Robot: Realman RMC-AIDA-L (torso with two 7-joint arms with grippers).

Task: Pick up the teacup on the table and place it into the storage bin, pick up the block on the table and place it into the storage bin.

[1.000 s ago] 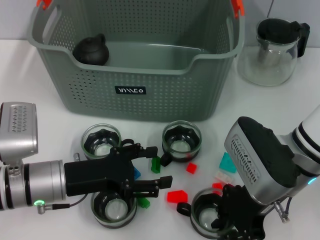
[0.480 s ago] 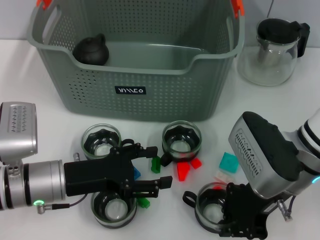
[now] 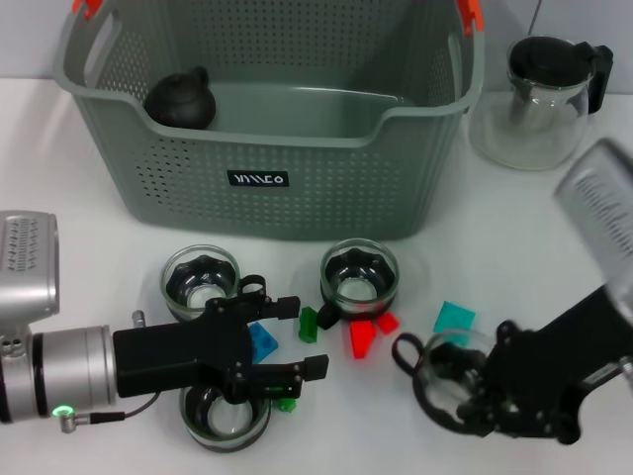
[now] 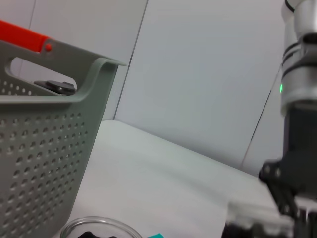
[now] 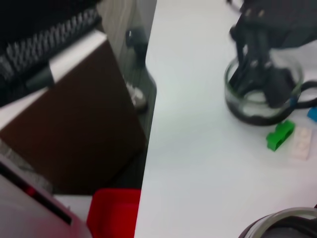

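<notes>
Lifting a teacup point(image 3: 450, 376) clamped in the right end effector point(image 3: 475, 391), front-right of the storage bin point(image 3: 267, 119); next, over its rim; left end effector point(image 3: 282, 341) wide.

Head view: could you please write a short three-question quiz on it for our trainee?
1. True or false: the dark round teapot sits inside the grey-green perforated storage bin.
2. The glass teacup with a black handle on the robot's right is gripped by: A) a human hand; B) the right gripper; C) nothing.
3. Fill in: the glass pitcher with a black lid stands on the white table to the bin's ____ side.

Key: 1 true. 2 B; the left gripper hangs open by the blue block. 3 right.
</notes>
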